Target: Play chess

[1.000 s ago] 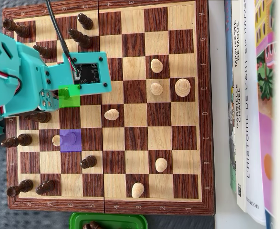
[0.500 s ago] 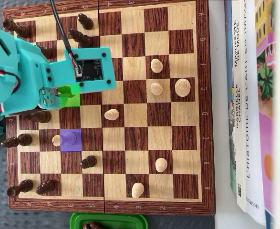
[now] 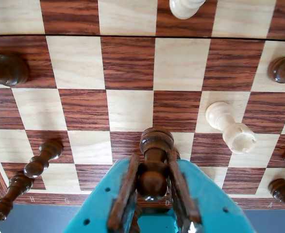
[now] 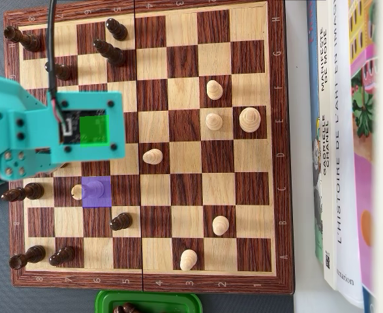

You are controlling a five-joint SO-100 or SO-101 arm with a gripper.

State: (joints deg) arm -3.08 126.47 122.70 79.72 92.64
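Observation:
In the wrist view my gripper [image 3: 152, 167] is shut on a dark chess piece [image 3: 156, 141], with a wooden-looking finger [image 3: 125, 191] on each side of its round head. The piece stands upright over the chessboard [image 3: 127, 63]; whether its base touches the board I cannot tell. From overhead, the teal wrist module [image 4: 61, 153] hides the gripper and the held piece, and a green marked square [image 4: 93, 128] shows on it. Two rows below lies a purple marked square [image 4: 97, 191] with a light pawn [image 4: 77, 192] at its left edge.
Light pieces [image 4: 214, 121] stand in the middle and right of the board, dark pieces [image 4: 106, 51] along its left side. A light pawn [image 3: 229, 128] stands right of the gripper. Books [image 4: 348, 150] lie past the right edge. A green tray [image 4: 149, 303] sits below the board.
In the overhead view the arm has swung down and left, so the wrist module now covers the green square that showed beside it before.

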